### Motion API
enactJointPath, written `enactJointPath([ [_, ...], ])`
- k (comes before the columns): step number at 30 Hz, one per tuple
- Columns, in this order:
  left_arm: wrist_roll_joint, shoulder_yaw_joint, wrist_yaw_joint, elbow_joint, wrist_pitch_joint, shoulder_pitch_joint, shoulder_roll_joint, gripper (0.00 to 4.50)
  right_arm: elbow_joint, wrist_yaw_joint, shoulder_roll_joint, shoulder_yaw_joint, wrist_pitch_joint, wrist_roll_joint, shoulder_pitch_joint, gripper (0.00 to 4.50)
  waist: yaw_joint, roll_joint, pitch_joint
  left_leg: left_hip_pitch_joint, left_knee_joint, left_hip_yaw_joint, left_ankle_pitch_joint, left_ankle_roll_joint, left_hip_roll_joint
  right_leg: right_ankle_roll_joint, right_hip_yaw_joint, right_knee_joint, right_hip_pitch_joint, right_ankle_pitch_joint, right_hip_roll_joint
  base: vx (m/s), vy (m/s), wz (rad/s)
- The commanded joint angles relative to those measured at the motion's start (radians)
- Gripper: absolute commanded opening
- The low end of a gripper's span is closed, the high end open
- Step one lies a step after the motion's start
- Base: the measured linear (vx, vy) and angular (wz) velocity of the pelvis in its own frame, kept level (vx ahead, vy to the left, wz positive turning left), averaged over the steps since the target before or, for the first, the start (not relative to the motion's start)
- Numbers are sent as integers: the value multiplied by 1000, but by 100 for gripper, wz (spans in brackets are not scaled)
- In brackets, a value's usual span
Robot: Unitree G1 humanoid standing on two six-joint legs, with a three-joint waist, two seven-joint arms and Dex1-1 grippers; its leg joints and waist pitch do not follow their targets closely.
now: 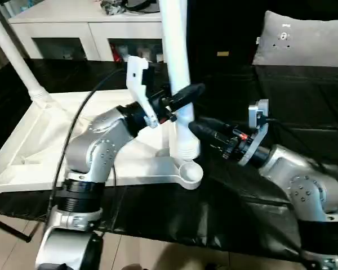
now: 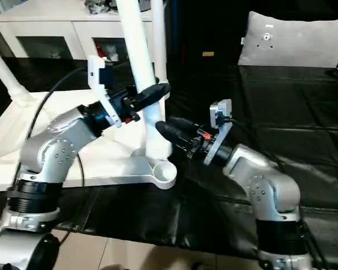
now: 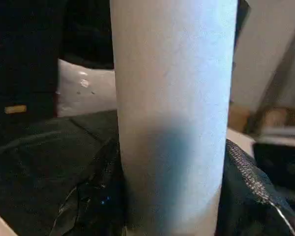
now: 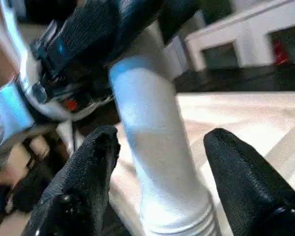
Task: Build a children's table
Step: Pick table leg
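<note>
Black-draped surface (image 1: pixel 225 214) underfoot, white cabinet (image 1: pixel 73 28) at the back, grey cushion (image 1: pixel 304 39) propped behind the right arm.

Left eye: white top (image 1: pixel 39 146) lying underside up. Upright leg (image 1: pixel 177 50) on its near corner, ribbed foot just behind an empty round socket (image 1: pixel 190 173); cannot tell whether seated. Left gripper (image 1: pixel 179 100) clamped across the leg, one black finger in front, the other hidden behind. Right gripper (image 1: pixel 198 128) lower down, tips level and just short of the leg above its ribs; spread unreadable from this angle. Far leg (image 1: pixel 11 50) slanting up from the back corner, well away from both sets of fingers.

Right eye: same layout, plus a second white tube (image 2: pixel 158 28) rising just behind the gripped leg, hidden from the other eye.

Left wrist: leg close up between the fingers, a textured black finger (image 3: pixel 246 172) pressed against one side, dark finger on the other. Cushion beyond.

Right wrist: settles what the eyes leave open. Two black fingers (image 4: pixel 88 162) spread wide, leg between them with a gap on each side, touching neither. Ribbed end nearest the fingers' roots. Left gripper past the tips, wrapped on the same leg. Pale top beyond.
</note>
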Motion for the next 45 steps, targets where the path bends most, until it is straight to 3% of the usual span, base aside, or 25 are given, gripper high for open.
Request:
enactJointPath([
  [1, -4, -24, -50, -28, -3, -16, 23, 193, -3, 29, -25, 21, 19, -14, -28, 338, 0, -29, -84, -9, -57, 13, -46, 102, 0, 44, 41, -77, 77, -424, -44, 0, 0, 0],
  [5, -7, -42, -84, -30, 11, -23, 43, 188, 7, 56, -60, 45, 18, -32, -42, 374, 2, -29, -83, -8, -56, 14, -39, 101, 1, 29, 43, -74, 76, -419, -46, 0, 0, 0],
  [12, -12, -95, -174, -41, 40, -46, 83, 188, 47, 153, -149, 147, -6, -101, -82, 386, 3, -32, -83, -10, -54, 15, -46, 100, 0, 19, 45, -70, 79, -421, -45, 0, 0, 0],
  [21, -65, -117, -237, -76, 91, -62, 86, 187, 83, 231, -157, 200, -31, -110, -106, 386, 4, -34, -86, -11, -53, 14, -35, 106, 4, -1, 46, -64, 80, -404, -46, 0, 0, 0],
  [27, -83, -116, -251, -90, 110, -63, 82, 186, 98, 239, -144, 204, -41, -114, -113, 386, 4, -33, -85, -10, -52, 15, -40, 104, 4, -5, 47, -65, 79, -410, -45, 0, 0, 0],
  [32, -93, -119, -254, -95, 112, -63, 78, 186, 104, 267, -137, 211, -34, -100, -115, 345, 3, -33, -84, -9, -52, 15, -49, 102, 3, 3, 45, -67, 79, -422, -44, 0, 0, 0],
  [34, -93, -117, -254, -95, 112, -63, 76, 186, 104, 274, -138, 214, -31, -96, -113, 308, 4, -33, -85, -10, -52, 15, -47, 101, 3, 4, 45, -67, 80, -422, -45, 0, 0, 0],
  [37, -98, -116, -253, -95, 113, -64, 75, 186, 106, 280, -138, 214, -28, -94, -109, 304, 3, -32, -85, -10, -52, 14, -44, 103, 3, 1, 46, -66, 80, -413, -44, 0, 0, 0],
  [45, -107, -119, -255, -94, 121, -65, 69, 186, 117, 289, -131, 210, -28, -93, -108, 235, 4, -29, -86, -10, -51, 14, -45, 102, 2, -5, 45, -65, 80, -407, -44, 0, 0, 0],
])
